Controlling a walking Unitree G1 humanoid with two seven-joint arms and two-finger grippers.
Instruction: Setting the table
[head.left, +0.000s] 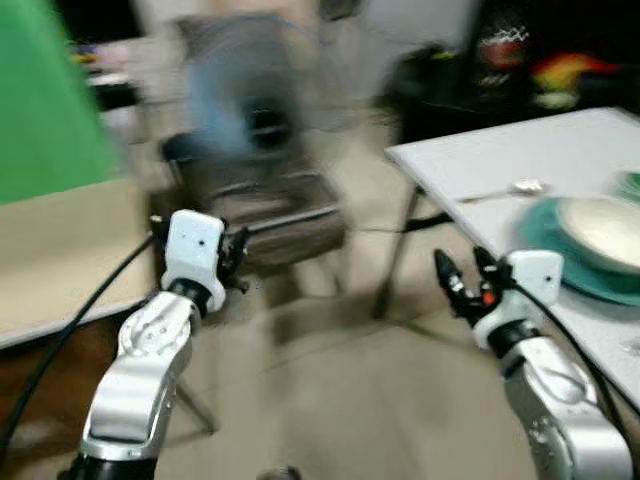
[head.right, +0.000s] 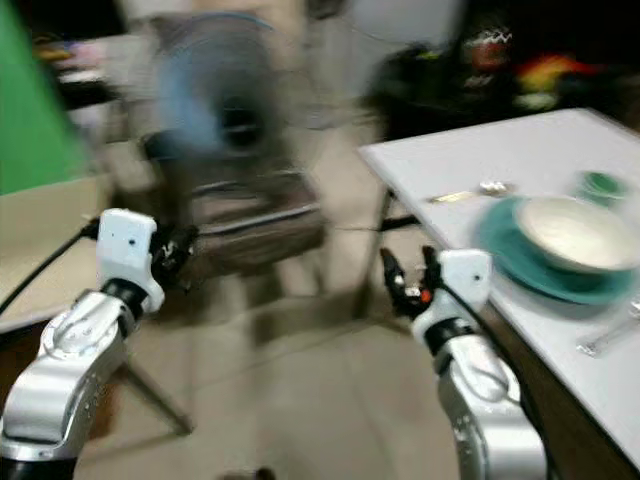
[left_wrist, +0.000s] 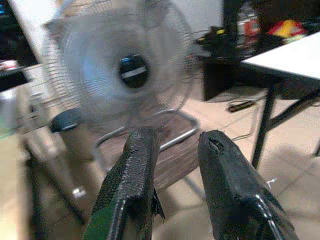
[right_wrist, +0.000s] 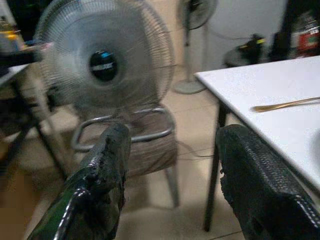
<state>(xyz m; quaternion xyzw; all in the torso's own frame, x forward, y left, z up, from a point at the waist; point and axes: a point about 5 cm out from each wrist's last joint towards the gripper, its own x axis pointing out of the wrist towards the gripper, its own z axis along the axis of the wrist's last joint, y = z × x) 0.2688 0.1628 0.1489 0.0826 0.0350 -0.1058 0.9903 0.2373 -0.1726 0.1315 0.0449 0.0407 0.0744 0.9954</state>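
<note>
A white table (head.left: 520, 145) stands at the right. On it a white bowl (head.left: 605, 228) rests in a teal plate (head.left: 535, 232), with a gold spoon (head.left: 505, 190) beyond them, a small green cup (head.right: 602, 184) and a fork (head.right: 608, 338) near the front. My right gripper (head.left: 462, 268) hovers open just off the table's left edge, with nothing between its fingers (right_wrist: 250, 170). My left gripper (head.left: 238, 262) is raised farther left, facing a fan, open and holding nothing (left_wrist: 177, 137). The head views are blurred.
A round floor fan (head.left: 250, 110) sits on a brown metal-framed chair (head.left: 280, 225) straight ahead. A green screen (head.left: 45, 100) and a beige surface (head.left: 60, 250) are at the left. Dark shelves with clutter (head.left: 520, 50) line the back. Tiled floor (head.left: 330, 400) lies between chair and table.
</note>
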